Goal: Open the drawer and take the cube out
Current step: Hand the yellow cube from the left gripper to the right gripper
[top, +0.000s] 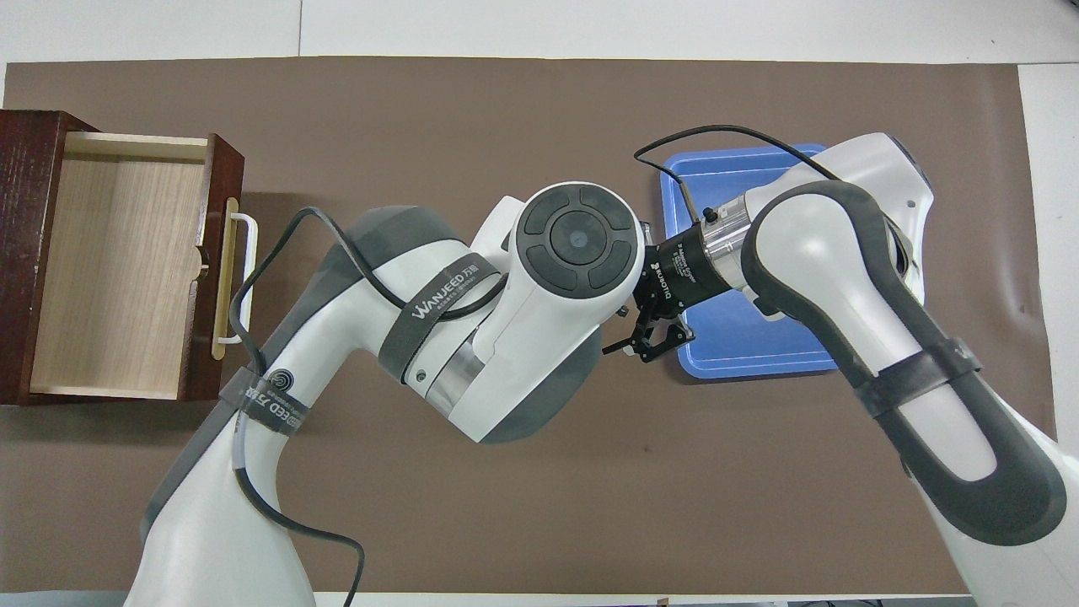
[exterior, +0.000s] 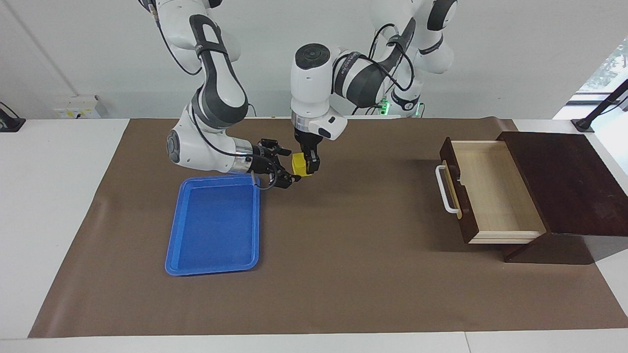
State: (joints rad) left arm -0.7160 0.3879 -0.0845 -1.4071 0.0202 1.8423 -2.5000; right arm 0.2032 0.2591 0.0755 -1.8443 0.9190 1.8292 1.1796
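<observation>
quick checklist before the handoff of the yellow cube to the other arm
1. Drawer pulled open, nothing in it: ok.
2. Cube out, held in the air by the shut left gripper: ok.
3. Right gripper open, beside the cube: ok.
4. Right gripper around the cube: not ok, beside it only.
5. Blue tray bare, near the right gripper: ok.
6. Contact between the two grippers: cannot tell.

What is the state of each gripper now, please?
Left gripper: shut on the yellow cube, held up over the mat.
Right gripper: open, holding nothing, beside the cube, by the blue tray.
</observation>
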